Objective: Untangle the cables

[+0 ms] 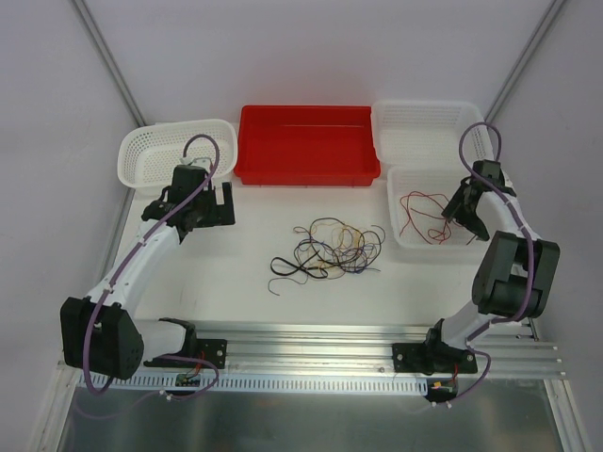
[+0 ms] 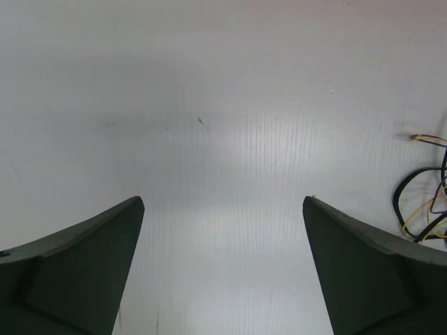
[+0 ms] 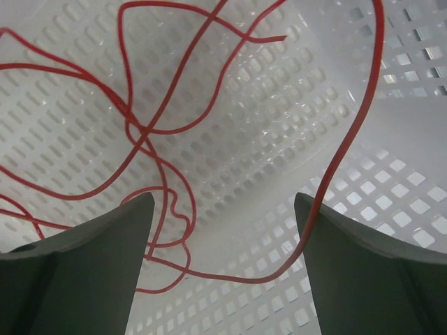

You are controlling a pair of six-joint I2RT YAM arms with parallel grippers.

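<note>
top external shows the main tangle of cables [image 1: 330,250], black, purple and yellow, knotted at centre, so most remains; one red cable [image 1: 424,215] lies apart in the white basket [image 1: 396,236]. my left gripper [image 1: 222,203] and right gripper [image 1: 462,217] both stand wide, gripping nothing. pale walls [image 1: 283,47], matte white table [image 1: 236,278].

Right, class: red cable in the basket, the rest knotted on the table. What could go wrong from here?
1. The red cable loops under the open right gripper in the basket; lifting away could snag it and drag it out.
2. In the tangle, strands cross closely; one pinch may catch two and tighten the knot.
3. The open left gripper is over the table beside the tangle, so nothing pins it.
</note>
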